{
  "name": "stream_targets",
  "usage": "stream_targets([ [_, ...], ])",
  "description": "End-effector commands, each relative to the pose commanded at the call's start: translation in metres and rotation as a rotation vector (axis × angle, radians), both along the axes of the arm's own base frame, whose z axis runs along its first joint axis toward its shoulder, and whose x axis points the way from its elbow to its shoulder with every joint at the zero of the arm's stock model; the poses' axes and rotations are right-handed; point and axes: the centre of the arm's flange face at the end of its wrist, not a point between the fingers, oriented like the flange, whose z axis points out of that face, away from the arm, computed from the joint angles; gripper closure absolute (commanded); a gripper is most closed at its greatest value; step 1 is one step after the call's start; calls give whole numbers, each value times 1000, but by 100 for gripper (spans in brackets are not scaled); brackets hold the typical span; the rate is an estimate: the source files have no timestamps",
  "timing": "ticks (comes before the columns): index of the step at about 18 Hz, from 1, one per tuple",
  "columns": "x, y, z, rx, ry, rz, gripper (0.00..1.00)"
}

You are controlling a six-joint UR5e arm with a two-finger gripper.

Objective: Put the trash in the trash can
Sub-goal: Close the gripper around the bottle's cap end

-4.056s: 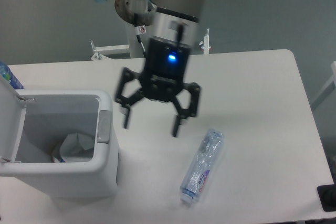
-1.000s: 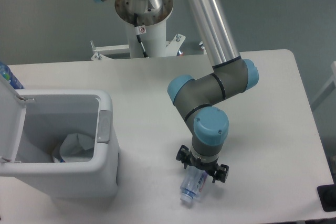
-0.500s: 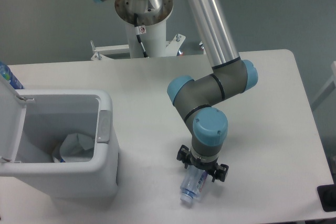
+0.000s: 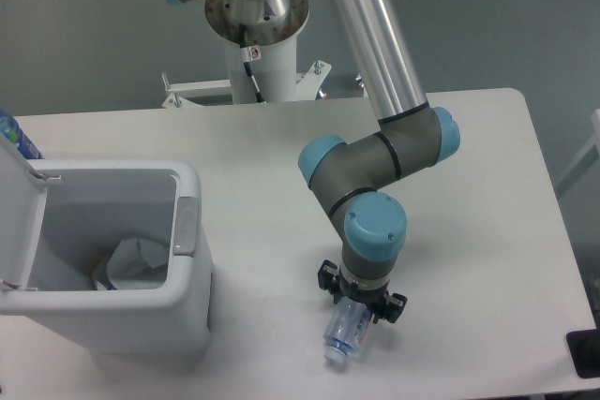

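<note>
Gripping the bottle at the table's front edge.
The gripper straddles it, closure hidden; it should lift straight, then carry left to the trash can.

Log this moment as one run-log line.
phase: grasping bottle | gripper: down over it, jaw state hidden | wrapper: in trash can | lid: open

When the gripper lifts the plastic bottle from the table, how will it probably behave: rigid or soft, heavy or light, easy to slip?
The bottle looks clear and seems empty, so it is probably light. It appears thin-walled and crushed, so it will likely flex or dent under the gripper rather than stay stiff. Its smooth, rounded plastic may slip or rotate if held off-centre.
</note>
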Motion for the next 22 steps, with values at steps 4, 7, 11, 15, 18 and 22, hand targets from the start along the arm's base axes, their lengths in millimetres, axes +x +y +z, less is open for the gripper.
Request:
stream_targets([
  [4, 0, 0, -1, -1, -1, 0, 27],
  [7, 0, 0, -4, -5, -4, 0, 26],
  [11, 0, 0, -4, -5, -4, 2, 26],
  [15, 1, 0, -5, -6, -5, 0, 36],
  [18, 1, 0, -4, -5, -4, -1, 37],
  [22, 0, 0, -2, -2, -2, 0, 37],
])
